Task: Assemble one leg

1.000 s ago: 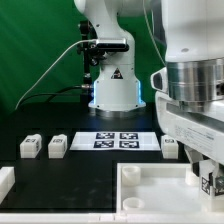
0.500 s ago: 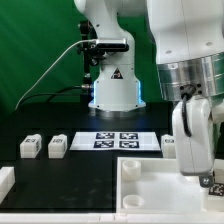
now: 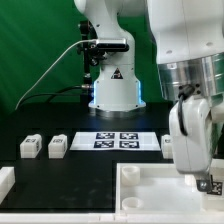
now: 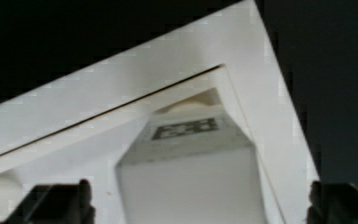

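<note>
A white leg [image 3: 209, 185] with its tag showing stands at the large white tray's [image 3: 150, 185] corner on the exterior view's right. My gripper [image 3: 203, 178] hangs straight over it. In the wrist view the leg [image 4: 185, 165] runs from between my fingertips toward the tray's corner, its tag at the far end. My gripper [image 4: 202, 205] has its dark fingers [image 4: 60, 205] standing apart, with a narrow gap to the leg on each side. Two more legs [image 3: 30, 147] [image 3: 57, 146] lie on the black table at the left. A third [image 3: 170, 146] shows partly behind my hand.
The marker board [image 3: 120, 140] lies in front of the arm's base [image 3: 112, 90]. A white part [image 3: 5, 180] sits at the left edge. The tray's raised rim [image 4: 247, 60] closes in the corner round the leg.
Since a second ago my hand has turned about its vertical axis above the leg at the tray's corner. Over the last half second it has hardly moved. The other legs have not moved.
</note>
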Robot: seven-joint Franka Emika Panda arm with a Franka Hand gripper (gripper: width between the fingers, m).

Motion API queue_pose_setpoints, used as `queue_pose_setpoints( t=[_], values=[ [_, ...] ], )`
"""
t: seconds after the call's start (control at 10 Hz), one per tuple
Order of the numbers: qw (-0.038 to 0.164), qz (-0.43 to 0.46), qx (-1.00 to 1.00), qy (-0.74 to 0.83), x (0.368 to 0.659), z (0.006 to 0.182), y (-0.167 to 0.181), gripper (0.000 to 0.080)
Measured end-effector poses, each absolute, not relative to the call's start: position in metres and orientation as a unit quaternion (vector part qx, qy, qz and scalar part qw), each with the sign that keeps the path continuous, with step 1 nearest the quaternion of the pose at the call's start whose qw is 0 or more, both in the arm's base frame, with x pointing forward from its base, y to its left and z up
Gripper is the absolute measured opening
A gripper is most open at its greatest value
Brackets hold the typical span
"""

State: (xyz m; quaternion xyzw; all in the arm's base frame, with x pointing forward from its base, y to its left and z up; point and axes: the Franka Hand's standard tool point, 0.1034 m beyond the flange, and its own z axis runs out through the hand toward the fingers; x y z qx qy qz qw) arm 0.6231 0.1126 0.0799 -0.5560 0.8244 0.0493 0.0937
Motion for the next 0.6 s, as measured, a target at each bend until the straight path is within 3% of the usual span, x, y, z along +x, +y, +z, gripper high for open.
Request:
queue_pose_setpoints(
  t=[0.1,0.6],
  values=[
    [0.099,0.049,-0.559,0.822,0.6247,0.0878,0.1151,0.0642],
    [0.099,0.048,-0.563,0.819,0.6243,0.0868,0.1149,0.0649]
  ],
)
